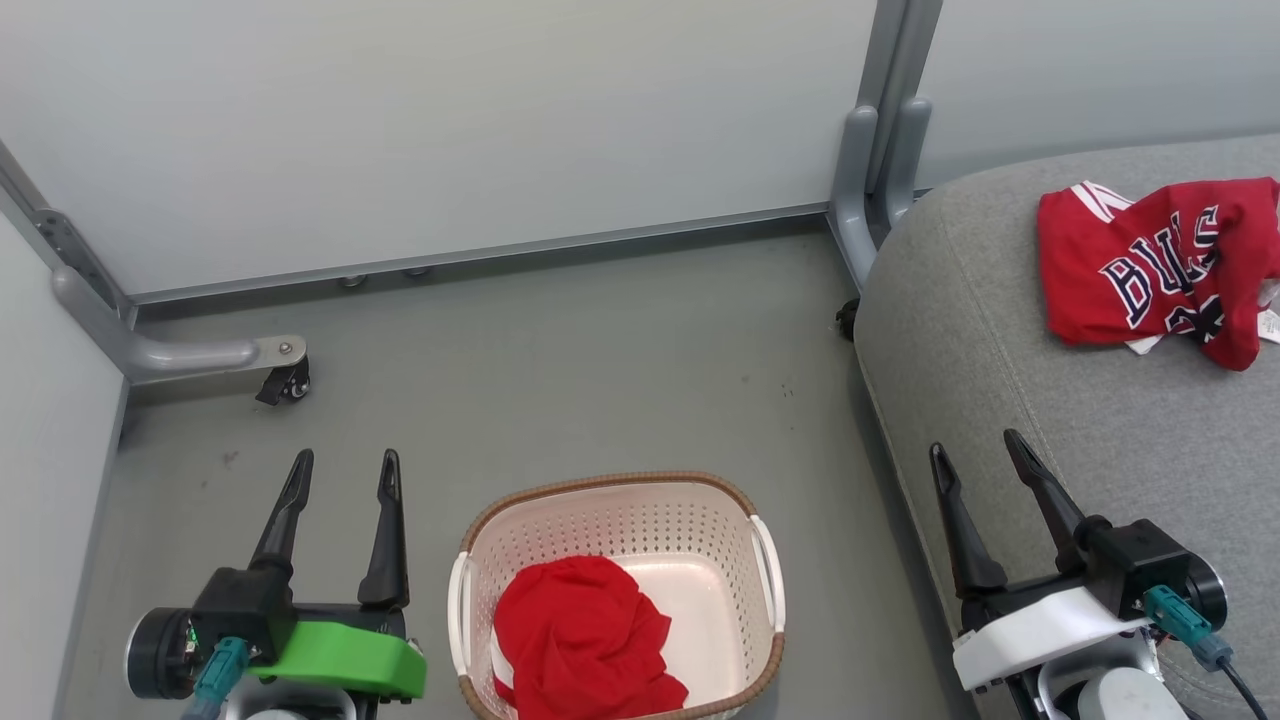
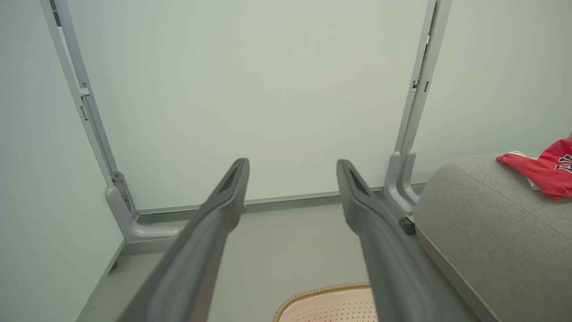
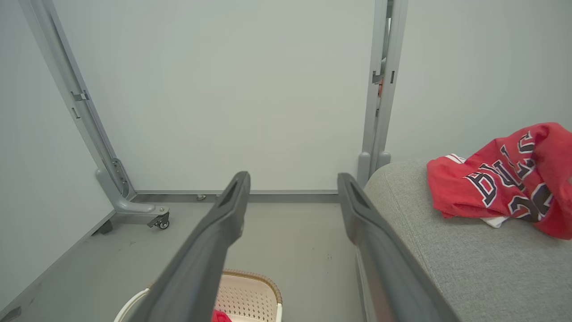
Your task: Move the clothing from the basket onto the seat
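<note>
Spread, empty: left end effector (image 1: 346,460), right end effector (image 1: 975,445). Between them: basket (image 1: 610,482) holding red piece (image 1: 580,640). Ahead of right: jersey (image 1: 1160,270) on seat (image 1: 1000,330).

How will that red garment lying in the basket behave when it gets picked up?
The red garment is crumpled in soft folds, so it's probably floppy and will drape from wherever it's pinched. It looks like thin fabric, likely light. The basket is small perforated plastic, so a snagged fold might tug it along.
</note>
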Robot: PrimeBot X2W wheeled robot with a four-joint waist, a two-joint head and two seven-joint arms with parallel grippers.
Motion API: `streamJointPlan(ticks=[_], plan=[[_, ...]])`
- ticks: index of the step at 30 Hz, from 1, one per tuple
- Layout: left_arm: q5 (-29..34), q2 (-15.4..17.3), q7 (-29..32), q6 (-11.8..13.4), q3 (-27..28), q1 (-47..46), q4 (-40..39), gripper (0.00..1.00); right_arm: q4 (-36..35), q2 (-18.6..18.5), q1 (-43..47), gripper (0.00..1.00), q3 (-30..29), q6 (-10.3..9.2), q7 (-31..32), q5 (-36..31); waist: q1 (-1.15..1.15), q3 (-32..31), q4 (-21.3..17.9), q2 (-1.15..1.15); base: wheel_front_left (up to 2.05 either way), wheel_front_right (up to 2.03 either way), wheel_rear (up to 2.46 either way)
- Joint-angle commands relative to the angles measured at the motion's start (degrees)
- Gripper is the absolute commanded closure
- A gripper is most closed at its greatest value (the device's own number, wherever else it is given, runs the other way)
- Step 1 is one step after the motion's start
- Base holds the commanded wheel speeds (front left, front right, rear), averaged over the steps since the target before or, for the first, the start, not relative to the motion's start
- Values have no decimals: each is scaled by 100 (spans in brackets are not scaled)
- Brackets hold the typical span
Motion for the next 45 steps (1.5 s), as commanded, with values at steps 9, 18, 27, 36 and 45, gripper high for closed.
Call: streamJointPlan(ticks=[9,18,27,36,45], plan=[[76,13,-3,-67,-34,-232,88,0,-37,-14,-174,0,49,-6,-9,-7,0,157,-96,0,0,0,0],[145,293,-3,-135,-603,-1157,769,0,-295,-16,-864,0,292,-5,-9,-116,0,903,-531,0,0,0,0],[61,618,-4,-139,-1665,-2426,1994,0,-582,-71,-1892,0,456,-6,-9,-148,0,2081,-1073,0,0,0,0],[-107,903,-3,-140,-2743,-3480,3404,0,-837,-59,-2647,0,577,-6,-9,-119,0,3151,-1469,0,0,0,0],[-349,1133,5,-140,-3686,-4401,4679,0,-1022,-23,-3181,0,782,-5,-9,-45,0,4085,-1746,0,0,0,0]])
